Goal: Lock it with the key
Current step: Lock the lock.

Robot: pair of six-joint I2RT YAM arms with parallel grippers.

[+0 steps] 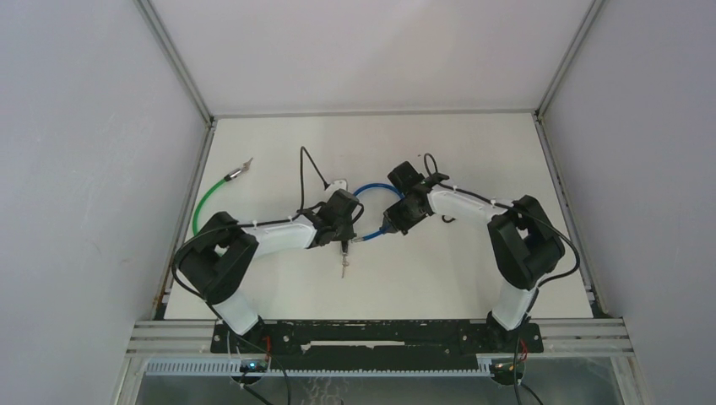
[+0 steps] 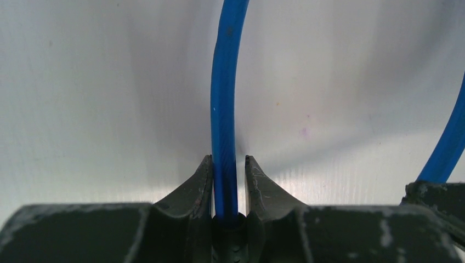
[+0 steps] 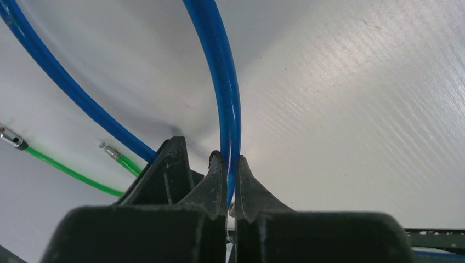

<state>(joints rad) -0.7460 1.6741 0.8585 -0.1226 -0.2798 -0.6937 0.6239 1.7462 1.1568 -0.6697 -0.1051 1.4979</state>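
1. Left gripper (image 2: 225, 164): claw clamped on the blue cable lock (image 2: 222, 98). In the wrist view, the cable leaves the fingers toward 12 o'clock.
2. Right gripper (image 3: 226, 159): claw pinched tight on the same cable.
3. Top view: the cable loop spans both grippers and bows toward 12 o'clock.
4. Key (image 1: 344, 268): at 6 o'clock from the left gripper, long axis 12–6; can't tell whether it hangs or lies flat.
5. Green cable (image 1: 203, 202): on the table (image 1: 439, 278), at 10 o'clock.
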